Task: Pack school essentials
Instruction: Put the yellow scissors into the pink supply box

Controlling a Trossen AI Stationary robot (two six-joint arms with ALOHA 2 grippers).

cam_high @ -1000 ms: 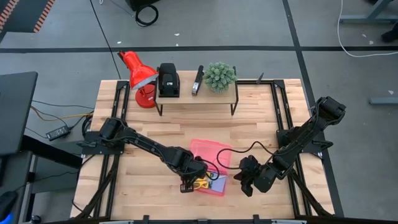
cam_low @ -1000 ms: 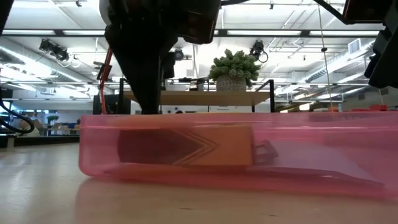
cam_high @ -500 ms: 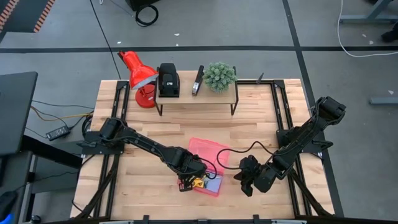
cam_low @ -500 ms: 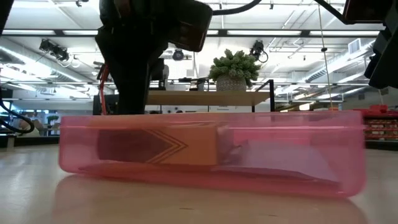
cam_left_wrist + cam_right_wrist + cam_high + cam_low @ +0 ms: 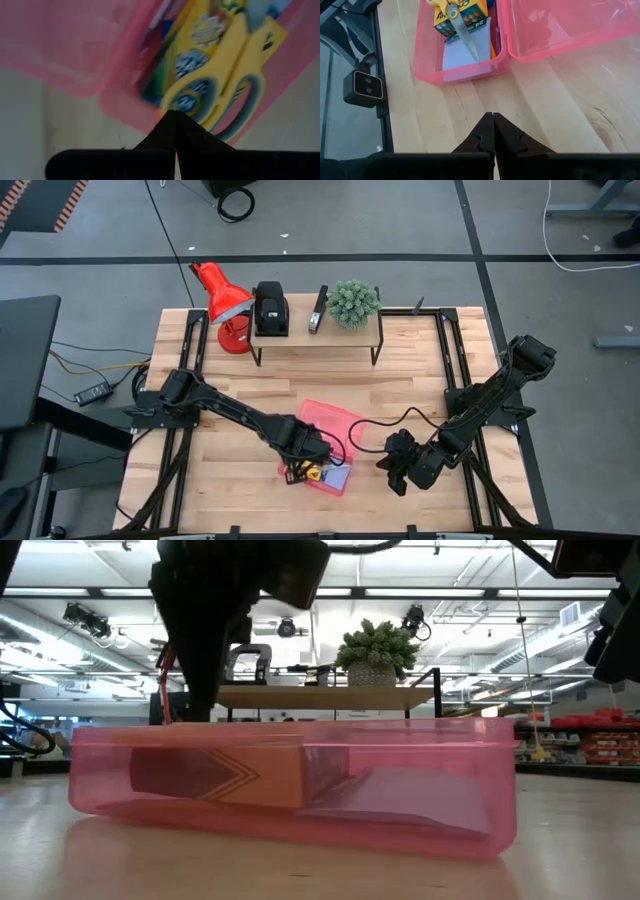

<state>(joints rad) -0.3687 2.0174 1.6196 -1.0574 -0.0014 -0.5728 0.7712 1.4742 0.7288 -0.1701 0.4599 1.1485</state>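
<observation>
A: Where do we stand on the table (image 5: 400, 370)?

B: In the high view the pink box (image 5: 322, 442) sits just below centre of the frame, its open lid (image 5: 330, 420) folded back toward the upper right. The supplies look packed already, so we judge we are at the closing step.

A: What do we see inside?

B: In the right wrist view, near the top left of the frame: the crayon box (image 5: 467, 19), the scissors (image 5: 461, 25) lying across it, and the notepad (image 5: 465, 55) underneath. An orange pencil edge shows beside the notepad; the pen and eraser we cannot pick out.

A: And our left gripper (image 5: 298, 470)?

B: It hangs at the box's lower-left corner in the high view. In its wrist view the two fingers (image 5: 172, 132) meet at a point with nothing between them, just over the scissor handles.

A: The right gripper (image 5: 395, 470)?

B: Just right of the box, clear of it, pinched closed and empty, with its tips over bare wood.

A: Next move?

B: We think the lid must be swung over and pressed down. That calls for one arm steadying the box, since it looks light enough to slide.
</observation>
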